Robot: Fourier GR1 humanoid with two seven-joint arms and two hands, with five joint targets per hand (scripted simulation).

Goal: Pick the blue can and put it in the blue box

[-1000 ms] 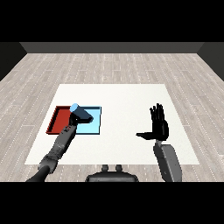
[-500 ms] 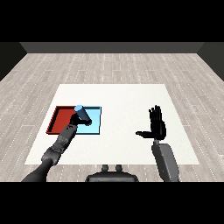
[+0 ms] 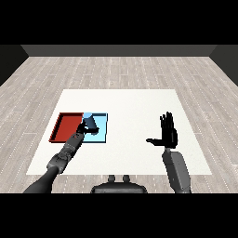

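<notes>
Holding the blue can [image 3: 88, 120] over the light blue tray [image 3: 101, 128], the left hand [image 3: 84, 129] is reaching across from the lower left with its fingers curled round the can; the can is sitting tilted, near the seam shared with the red tray [image 3: 66, 126]. To finish this step well, I judge the hand should be carrying the can a little further right, clear of that seam, bringing it upright and low inside the tray before letting go. The right hand [image 3: 168, 135] is standing well apart on the far side of the desk [image 3: 135, 104], fingers straight and spread, thumb out, grasping nothing.
</notes>
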